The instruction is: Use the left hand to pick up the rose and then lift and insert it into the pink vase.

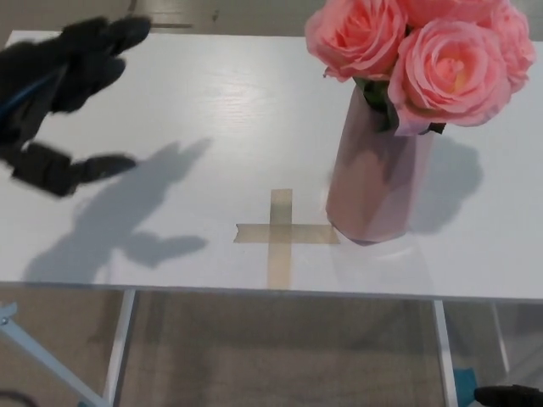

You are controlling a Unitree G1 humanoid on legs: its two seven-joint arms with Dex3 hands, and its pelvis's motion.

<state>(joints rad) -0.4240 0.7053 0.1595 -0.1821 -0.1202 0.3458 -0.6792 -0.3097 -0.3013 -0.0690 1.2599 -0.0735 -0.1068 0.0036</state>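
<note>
Pink roses (424,51) stand upright in pink vase (379,178), table (229,110) right half, beside tape cross (281,233). Left hand (59,102) far left, well apart, empty, fingers spread. Right hand barely in view. Judged: insertion complete.

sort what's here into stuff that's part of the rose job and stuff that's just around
Part of the job:
- roses, already in the vase
- pink vase, upright right of the tape cross
- left hand, open, empty, at the table's left edge

Just around:
- tape cross
- white table
</note>
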